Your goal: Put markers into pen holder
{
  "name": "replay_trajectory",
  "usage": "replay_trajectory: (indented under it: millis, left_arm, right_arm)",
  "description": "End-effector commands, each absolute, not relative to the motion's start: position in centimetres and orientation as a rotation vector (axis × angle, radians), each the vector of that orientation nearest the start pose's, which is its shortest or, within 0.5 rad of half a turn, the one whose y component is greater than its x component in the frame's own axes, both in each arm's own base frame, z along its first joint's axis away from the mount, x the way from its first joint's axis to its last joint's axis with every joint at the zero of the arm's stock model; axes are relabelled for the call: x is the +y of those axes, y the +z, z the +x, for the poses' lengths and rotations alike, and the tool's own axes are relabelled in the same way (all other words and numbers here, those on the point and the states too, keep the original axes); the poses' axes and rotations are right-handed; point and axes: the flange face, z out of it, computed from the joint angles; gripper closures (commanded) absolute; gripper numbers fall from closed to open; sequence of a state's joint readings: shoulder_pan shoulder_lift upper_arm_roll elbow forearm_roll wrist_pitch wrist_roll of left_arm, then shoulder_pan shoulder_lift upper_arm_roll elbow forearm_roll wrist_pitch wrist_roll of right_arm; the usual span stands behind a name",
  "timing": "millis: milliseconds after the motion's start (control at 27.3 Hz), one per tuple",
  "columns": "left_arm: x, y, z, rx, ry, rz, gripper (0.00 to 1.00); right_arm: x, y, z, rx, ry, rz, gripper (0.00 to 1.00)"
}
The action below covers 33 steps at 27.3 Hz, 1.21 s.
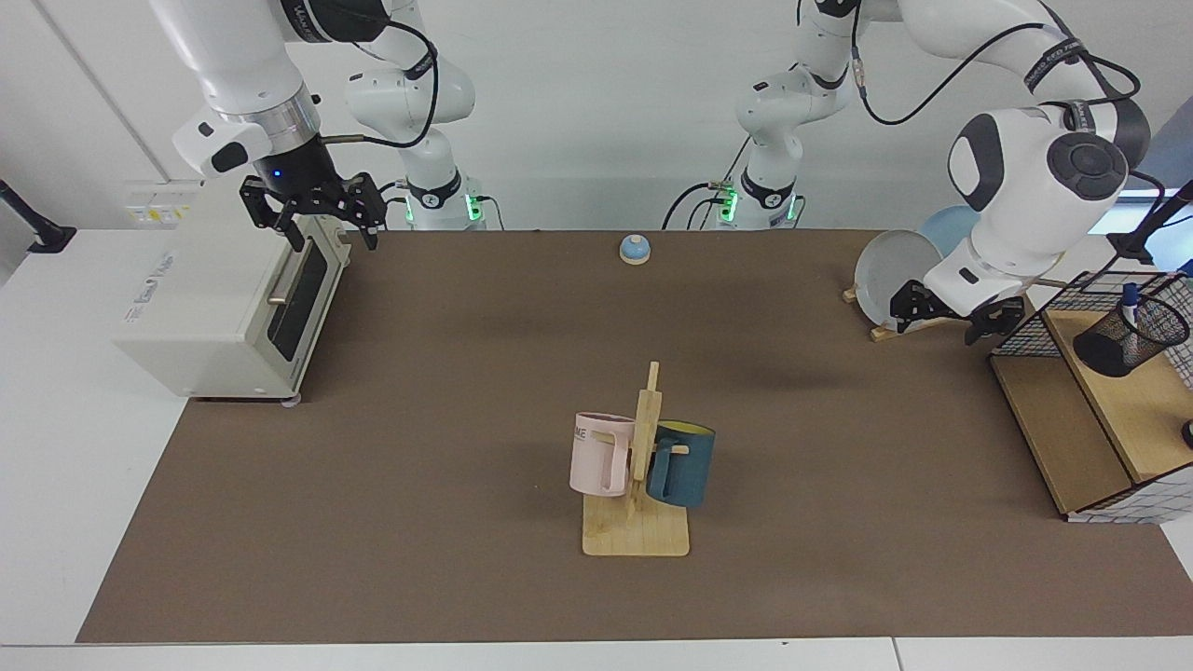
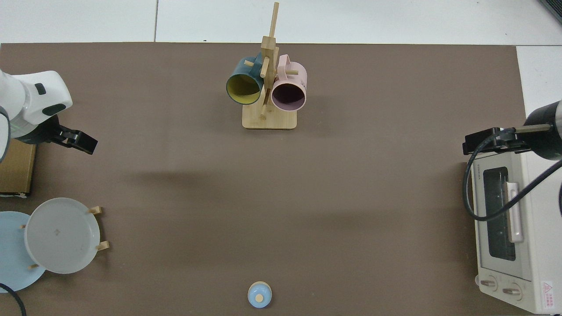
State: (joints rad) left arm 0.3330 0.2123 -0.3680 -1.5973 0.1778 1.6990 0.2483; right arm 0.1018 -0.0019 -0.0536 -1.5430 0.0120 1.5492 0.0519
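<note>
Right pincer [image 1: 312, 222]: hangs above the top front edge of the toaster oven [image 1: 224, 303] at the table's far left in the facing view; fingers spread apart, nothing between them. This arm waits.
Toaster oven: cream box with a dark glass door and a bar handle, standing half on the brown mat [image 1: 466, 391].
Bell [image 1: 635, 249]: small blue dome on a wooden base, at the mat's far edge, midway between the arm bases.
Mug stand [image 1: 638, 503]: wooden tree near the front middle, a pink mug [image 1: 599, 454] on one side and a dark teal mug [image 1: 681, 462] on the other.
Plate rack [image 1: 932, 317]: wooden, holding a grey plate and a light blue plate on edge, partly hidden by the left arm.
Left pincer [image 1: 953, 314]: well above the mat, in front of the plate rack and just beside the wire basket shelf [image 1: 1072, 419]; fingers apart and empty. In the top view it shows at the picture's left edge [image 2: 72, 139].
Pen holder [image 1: 1130, 335]: small black wire-mesh cup, tilted, on the upper wooden shelf of the basket.
Marker [image 1: 1129, 308]: slim white barrel with a dark blue cap, standing inside the pen holder, cap end poking above the rim.
</note>
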Motion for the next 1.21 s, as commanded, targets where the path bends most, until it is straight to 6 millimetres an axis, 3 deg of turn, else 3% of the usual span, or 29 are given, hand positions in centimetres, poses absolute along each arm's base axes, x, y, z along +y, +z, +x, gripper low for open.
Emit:
replay_trajectory:
  millis: [0,256,403,476,879,1172]
  left_arm:
    - [0.1,53.5,60.2,0.368,0.11,-3.028,0.0]
    - [-1.0,56.7,56.8,0.315,0.13,-3.06,0.0]
    - [-3.3,57.4,55.2,0.357,0.104,-3.053,0.0]
    - [-2.2,57.8,55.0,0.321,0.091,-3.065,0.0]
    - [0.2,58.9,55.9,0.197,-0.019,-3.193,0.0]
    - [0.6,59.1,57.0,0.202,-0.071,-3.167,0.0]
  right_arm:
    - [2.4,63.8,54.7,-0.032,-0.013,-3.123,0.0]
    - [2.4,63.8,54.7,-0.032,-0.013,-3.123,0.0]
    - [2.4,63.8,54.7,-0.032,-0.013,-3.123,0.0]
    - [2.4,63.8,54.7,-0.032,-0.013,-3.123,0.0]
    - [2.4,63.8,54.7,-0.032,-0.013,-3.123,0.0]
    - [2.4,63.8,54.7,-0.032,-0.013,-3.123,0.0]
